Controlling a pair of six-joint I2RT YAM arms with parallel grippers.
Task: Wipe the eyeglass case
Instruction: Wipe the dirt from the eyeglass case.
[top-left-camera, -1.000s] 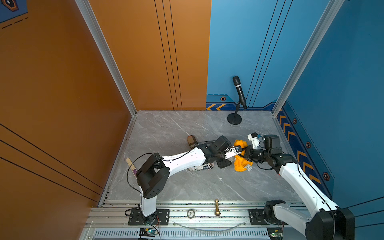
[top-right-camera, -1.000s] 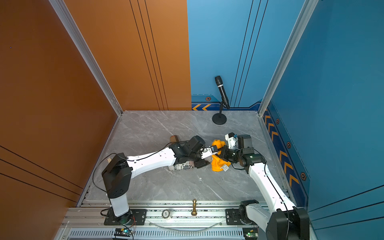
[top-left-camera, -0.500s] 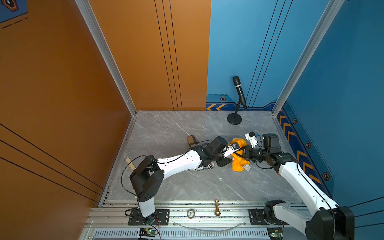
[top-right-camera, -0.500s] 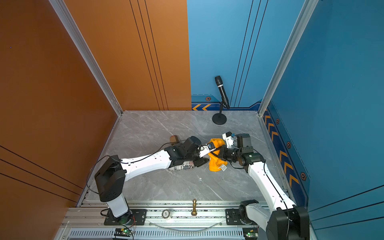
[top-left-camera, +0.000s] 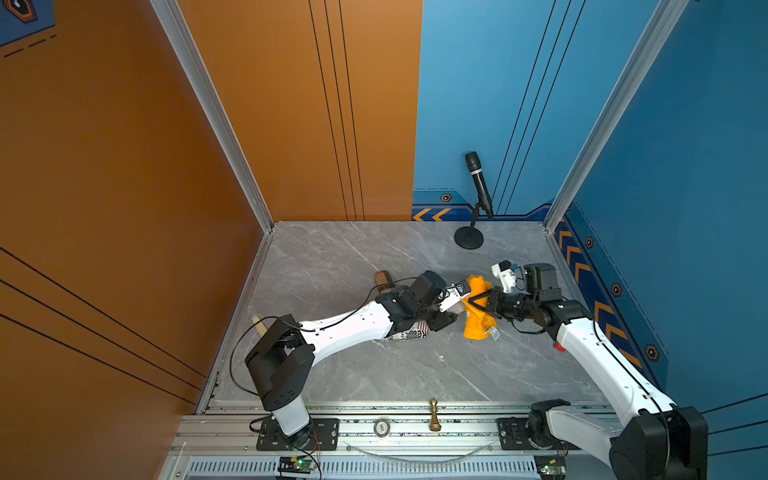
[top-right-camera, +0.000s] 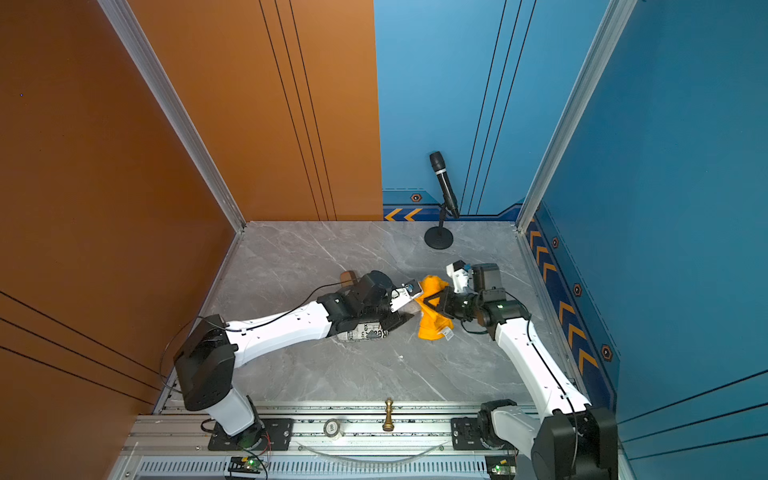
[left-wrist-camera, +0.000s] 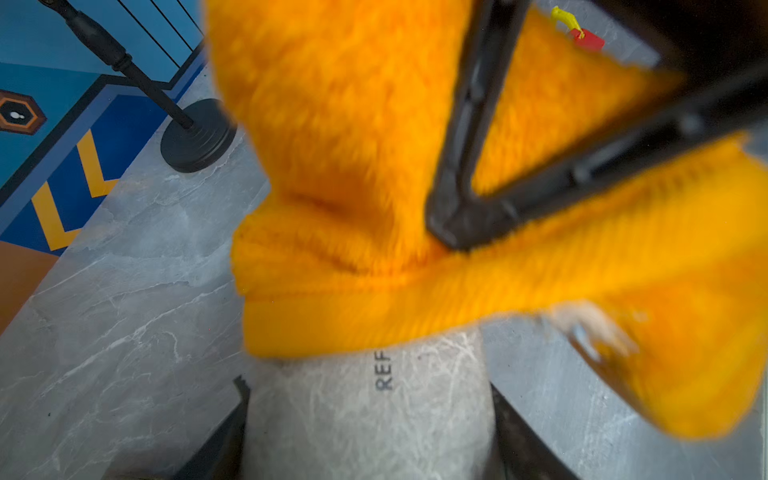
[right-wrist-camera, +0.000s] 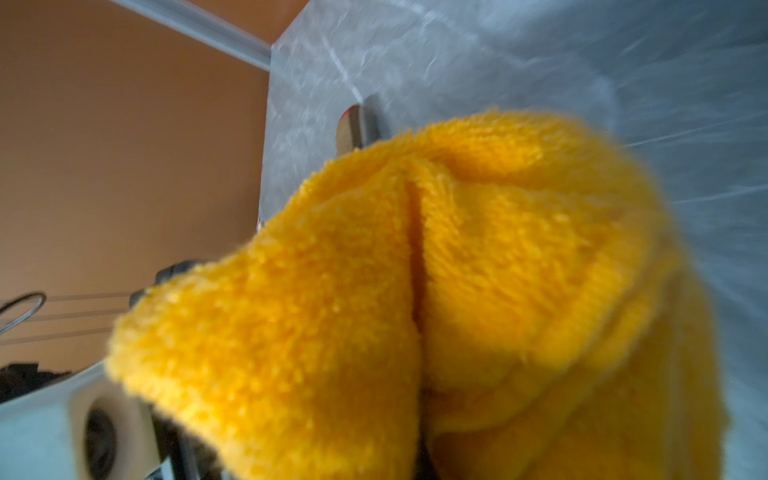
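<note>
Since a second ago the right gripper (top-left-camera: 478, 300), pinched tight on the orange cloth (top-left-camera: 478, 326), has stayed at the far end of the eyeglass case (left-wrist-camera: 365, 424), which the left gripper (top-left-camera: 444, 321) clamps by its long sides near the centre of the table (top-left-camera: 374, 374). We judge the case light, rigid, somewhat slick: grip across its width, rub gently.

The cloth (top-left-camera: 478, 316) overlaps the eyeglass case (left-wrist-camera: 365, 415) — microphone stand (top-left-camera: 468, 240) behind.

The orange cloth (left-wrist-camera: 353, 166) covers the far end of the eyeglass case (left-wrist-camera: 365, 415) — its lettering breaks off after three letters. The left gripper's fingers (left-wrist-camera: 224, 440) run out of view. From its own wrist camera the right gripper (left-wrist-camera: 451, 230) is buried — mostly blurred fleece shows.
</note>
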